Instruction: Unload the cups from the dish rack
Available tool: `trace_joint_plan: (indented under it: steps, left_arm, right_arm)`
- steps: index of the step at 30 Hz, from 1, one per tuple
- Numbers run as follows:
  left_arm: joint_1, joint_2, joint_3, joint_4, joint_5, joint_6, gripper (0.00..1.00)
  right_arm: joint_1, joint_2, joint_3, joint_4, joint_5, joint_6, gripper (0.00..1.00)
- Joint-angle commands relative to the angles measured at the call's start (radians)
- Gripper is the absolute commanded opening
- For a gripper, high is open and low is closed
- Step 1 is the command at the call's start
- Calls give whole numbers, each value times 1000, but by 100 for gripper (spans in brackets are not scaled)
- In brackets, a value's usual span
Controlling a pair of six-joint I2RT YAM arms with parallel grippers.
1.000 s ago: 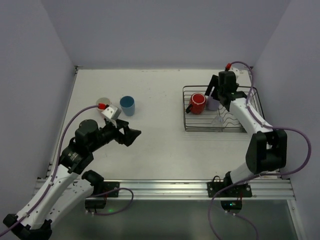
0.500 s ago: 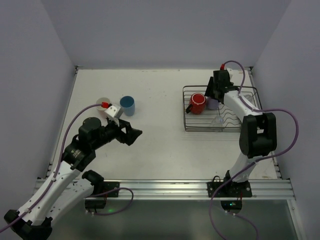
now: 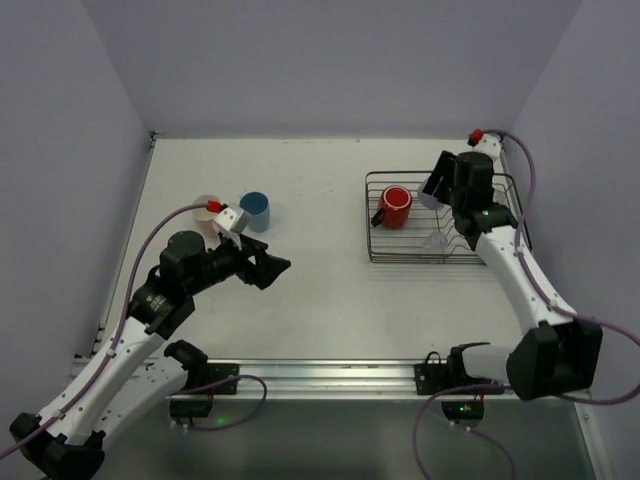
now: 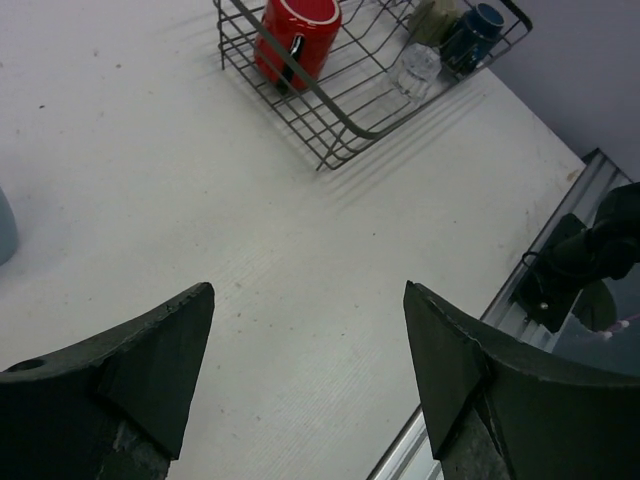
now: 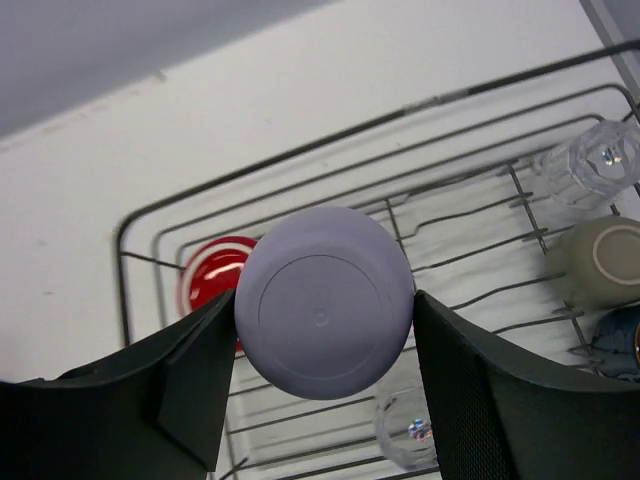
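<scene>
- Top view: the left claw, spread, hovers over the white tabletop near a light blue round cup; the right claw is above the dark wire dish rack.
- Left wrist view: the rack, well apart, holds a red glossy mug, a clear glass tumbler and a dark navy cup.
- Right wrist view: the right claw pinches a lavender round cup, base toward the camera, over the rack.

A robotics lab test cell is indicated. A bare white table is enclosed by plain pale walls at 9, 12 and 3 o'clock. At 6 o'clock, a left arm and a right arm are bolted along an aluminium rail, and purple cables are looped. A wire dish rack is placed at 2 o'clock.
</scene>
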Motion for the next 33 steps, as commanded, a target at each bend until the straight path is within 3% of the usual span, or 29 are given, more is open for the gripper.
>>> trace_joint_plan:
  steps: [1, 4, 8, 10, 14, 19, 25, 28, 33]
  left_arm:
    - [5, 6, 24, 125, 122, -102, 80]
    - [2, 35, 21, 250, 207, -190, 79]
    - [-1, 81, 0, 424, 276, -313, 77]
    - [-4, 106, -19, 511, 288, -378, 76]
    - [-10, 156, -48, 654, 294, -484, 76]
    - [-28, 256, -79, 819, 302, -613, 75]
    - [-83, 328, -66, 892, 288, -659, 69]
    - [-110, 348, -62, 916, 279, -667, 64]
    - [-143, 380, -62, 976, 281, -690, 45]
  right_arm:
    - [27, -192, -77, 115, -102, 58, 29]
    - [36, -403, -227, 197, -279, 167, 28]
    - [42, -563, -369, 330, -551, 320, 28]
    - [44, -603, -454, 422, -740, 403, 28]
    - [102, -637, -561, 714, -906, 620, 28]
    - [247, -611, -585, 810, -894, 640, 29]
    - [264, -537, -616, 962, -923, 707, 29]
    - [277, -513, -624, 994, -927, 720, 29]
    - [289, -480, -630, 1019, -921, 727, 29]
